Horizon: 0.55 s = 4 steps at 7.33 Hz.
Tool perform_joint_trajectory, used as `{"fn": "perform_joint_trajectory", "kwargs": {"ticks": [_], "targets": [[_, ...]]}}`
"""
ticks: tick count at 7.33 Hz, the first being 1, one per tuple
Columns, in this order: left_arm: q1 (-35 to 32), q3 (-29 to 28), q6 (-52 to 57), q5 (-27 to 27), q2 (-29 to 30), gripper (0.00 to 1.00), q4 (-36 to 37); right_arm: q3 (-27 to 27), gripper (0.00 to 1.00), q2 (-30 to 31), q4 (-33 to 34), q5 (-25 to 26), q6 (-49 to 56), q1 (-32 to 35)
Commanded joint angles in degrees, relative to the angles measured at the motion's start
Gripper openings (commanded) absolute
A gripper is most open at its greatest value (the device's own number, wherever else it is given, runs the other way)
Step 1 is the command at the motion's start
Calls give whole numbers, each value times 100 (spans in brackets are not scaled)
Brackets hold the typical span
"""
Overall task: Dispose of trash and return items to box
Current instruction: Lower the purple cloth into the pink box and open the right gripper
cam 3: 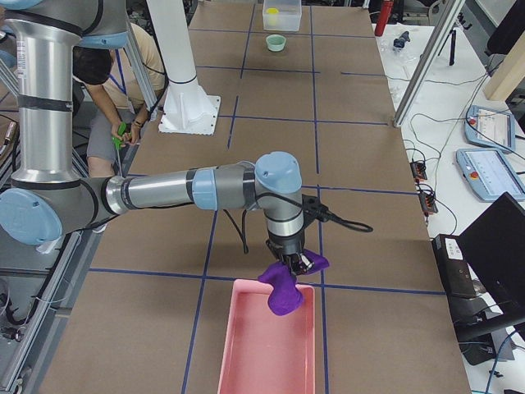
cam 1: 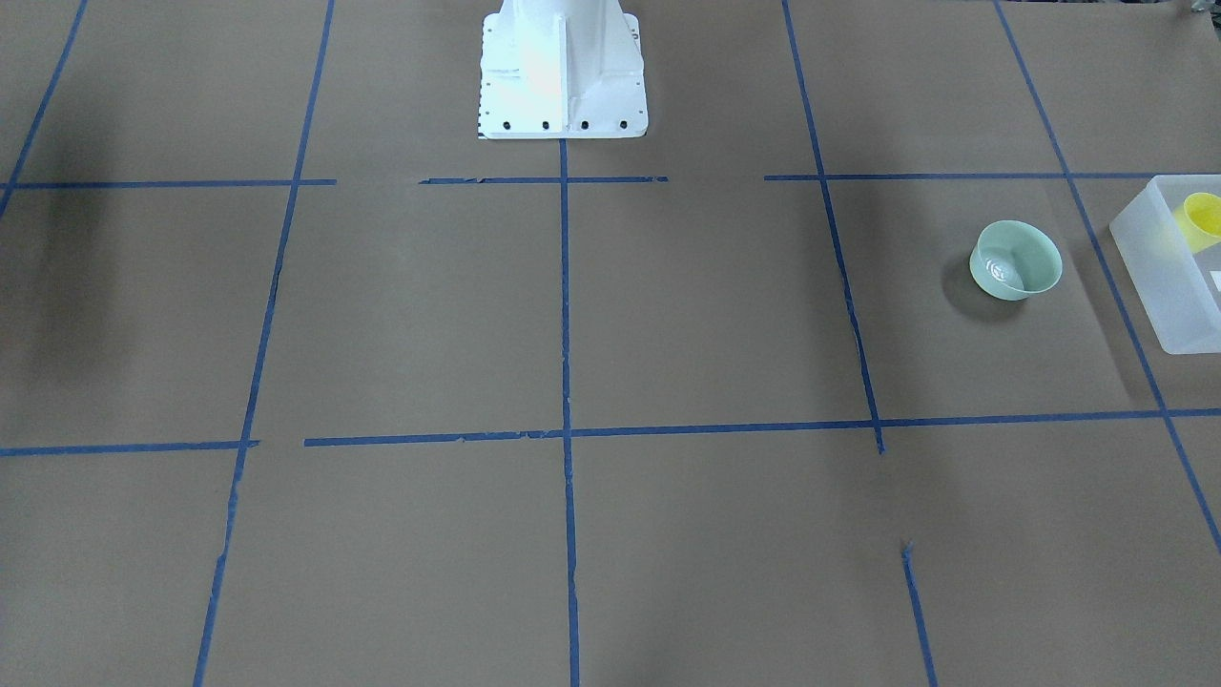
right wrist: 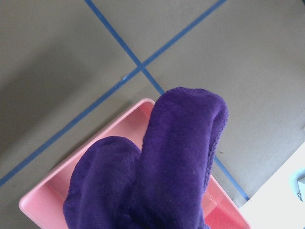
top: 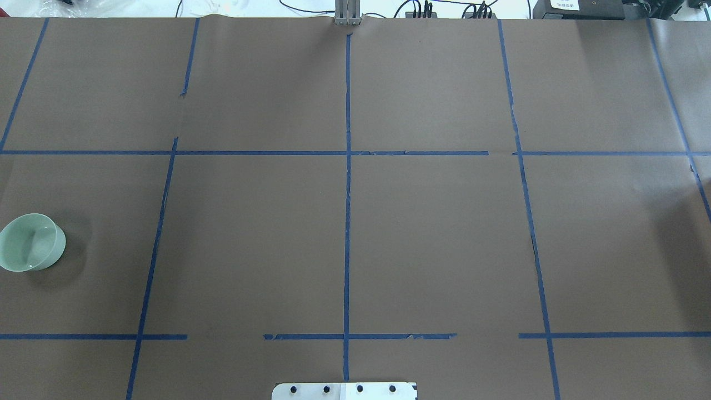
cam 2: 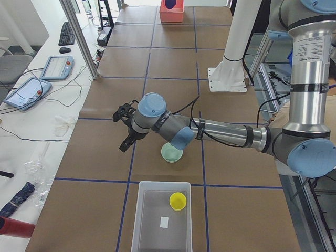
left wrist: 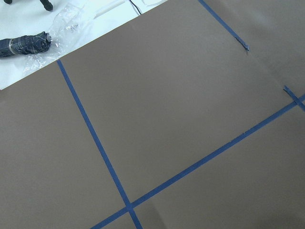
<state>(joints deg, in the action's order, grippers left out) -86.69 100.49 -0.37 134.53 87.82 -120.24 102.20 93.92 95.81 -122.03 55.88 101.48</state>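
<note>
The small bright-yellow plastic cup (cam 2: 178, 200) sits inside the frosted translucent rectangular box (cam 2: 149, 206). Beyond, the pale mint-green round bowl (cam 2: 169, 155) stands outside it on the brown surface (cam 2: 100, 157). The left tool (cam 2: 126, 143) is near; whether it is apart or together cannot be told. A sideways approach could knock the light bowl away. Farthest, a purple cloth (cam 3: 285, 295) hangs from the right tool (cam 3: 289, 264), closed on it, over a pink rectangular tray (cam 3: 253, 353). Dropped off-centre, it might drape the rim.
</note>
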Motion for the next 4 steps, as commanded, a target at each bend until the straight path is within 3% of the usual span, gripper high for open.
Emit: {"fn": "perform_joint_trajectory", "kwargs": {"ticks": [1,2,4], "targets": [[309,6,-540,-40,209,100,-17,-841,98,-129,95,-241,242,487],[459,102,-969,-93,209,100,-86,-668,100,81,26,-913,-1075,478],[748,234,-1812,-224,105,100,-375,-221,100,240,-710,-1428,-3116,-159]]}}
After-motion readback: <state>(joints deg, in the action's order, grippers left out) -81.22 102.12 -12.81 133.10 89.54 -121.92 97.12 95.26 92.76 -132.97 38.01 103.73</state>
